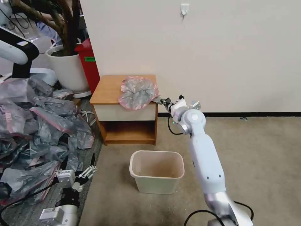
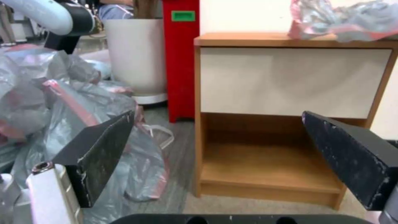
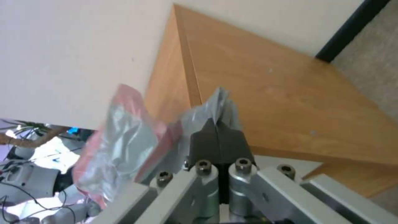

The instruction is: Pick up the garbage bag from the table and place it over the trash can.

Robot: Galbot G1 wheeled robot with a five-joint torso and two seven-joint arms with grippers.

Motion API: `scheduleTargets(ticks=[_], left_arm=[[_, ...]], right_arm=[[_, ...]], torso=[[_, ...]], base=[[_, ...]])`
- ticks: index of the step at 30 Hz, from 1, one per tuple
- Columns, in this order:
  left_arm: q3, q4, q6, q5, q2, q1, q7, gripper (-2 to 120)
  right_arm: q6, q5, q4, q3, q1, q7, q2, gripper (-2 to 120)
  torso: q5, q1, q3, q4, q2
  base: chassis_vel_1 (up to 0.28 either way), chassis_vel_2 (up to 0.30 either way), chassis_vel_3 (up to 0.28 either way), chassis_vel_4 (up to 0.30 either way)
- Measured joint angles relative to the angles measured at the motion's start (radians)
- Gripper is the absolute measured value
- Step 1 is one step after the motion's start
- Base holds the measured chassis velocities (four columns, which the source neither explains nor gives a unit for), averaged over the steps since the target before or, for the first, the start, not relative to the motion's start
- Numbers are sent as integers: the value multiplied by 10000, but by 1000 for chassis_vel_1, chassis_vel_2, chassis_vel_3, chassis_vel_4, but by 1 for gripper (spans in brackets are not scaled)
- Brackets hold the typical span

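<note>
Garbage bag is thin crinkly plastic, kinda shiny. Table is smooth matt wood, and the trash can looks like plain matt plastic.

no readable text, labels or numbers

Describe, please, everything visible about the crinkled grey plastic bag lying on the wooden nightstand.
The thin crinkled translucent grey garbage bag has a pink-red edge band. It lies bunched on the light-brown wooden table, at its front corner on the robot's right, drooping over the white drawer front. The right gripper, fingers shut, pinches a fold of it at the table's side edge.
</note>
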Motion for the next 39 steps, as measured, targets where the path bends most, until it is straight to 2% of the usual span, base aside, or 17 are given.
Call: scheduleTargets(ticks=[6,8,12,15,16,17,23,27,32,39], left_arm=[[64,94,-29,10,-30,-96,0,100],[82,168,-40,18,-26,-165,0,100],[97,204,-47,28,-23,-208,0,100],[180,279,-57,94,-77,-314,0,100],[180,279,-57,94,-77,-314,0,100],[211,283,-59,121,-97,-326,1,100],[191,283,-152,179,-111,-318,1,100],[157,280,-246,182,-104,-263,1,100],[147,228,-283,182,-64,-264,1,100],[121,63,-282,131,202,-270,3,100]], right_arm=[[-68,469,1569,-69,-810,339,-605,0],[-132,577,2417,-268,-1621,481,-912,0],[-180,600,2896,-441,-2197,613,-1024,0],[-317,-21,4483,-1504,-4468,702,-948,0],[-317,-21,4483,-1504,-4468,702,-948,0],[-353,-575,4782,-1982,-5193,578,-756,0],[-339,-1412,4732,-2455,-6023,284,-465,0],[-322,-1471,4740,-2401,-6157,256,-544,0],[-317,-1758,4738,-2390,-6332,177,-919,0],[-309,-2950,4723,-2645,-6595,-163,-1441,0]], torso=[[0,0,-1,4,0],[-1,0,-1,3,0],[0,0,-1,0,0],[-1,0,-1,1,0],[-1,0,-1,1,0],[-2,0,-1,2,1],[-2,-1,-1,2,1],[-2,0,-1,3,1],[-2,-1,-1,2,0],[0,-1,0,2,0]], base=[[0,0,0,0],[0,0,0,0],[0,0,0,0],[0,0,0,0],[0,0,0,0],[0,0,0,0],[0,0,0,0],[0,0,0,0],[0,0,0,0],[0,0,0,0]])
